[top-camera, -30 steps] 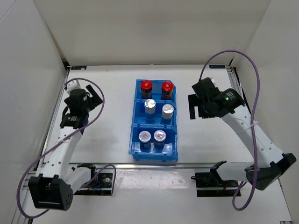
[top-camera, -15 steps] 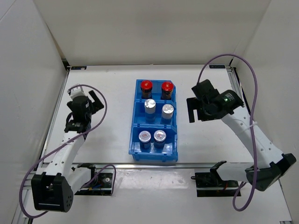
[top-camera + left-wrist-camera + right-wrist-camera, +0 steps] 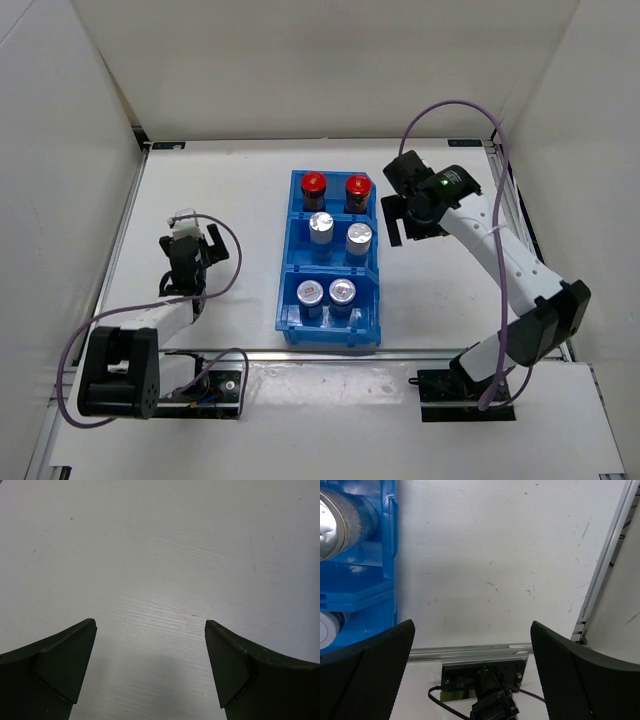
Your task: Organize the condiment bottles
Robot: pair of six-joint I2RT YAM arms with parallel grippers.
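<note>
Both arms are shifting as we watch: the left arm [image 3: 150, 318] is lowering toward the tabletop while the right arm [image 3: 495, 245] is swinging in beside the blue bin [image 3: 330, 338], left jaws and right jaws alike hanging wide, gripping nothing. We are seeing all six condiment bottles [image 3: 321, 227] standing paired in the bin's three compartments, mid-counter [image 3: 230, 200].

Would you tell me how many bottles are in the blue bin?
6, all in the blue bin: red-capped pair in the far compartment, silver-capped pair in the middle, second silver-capped pair nearest.
</note>
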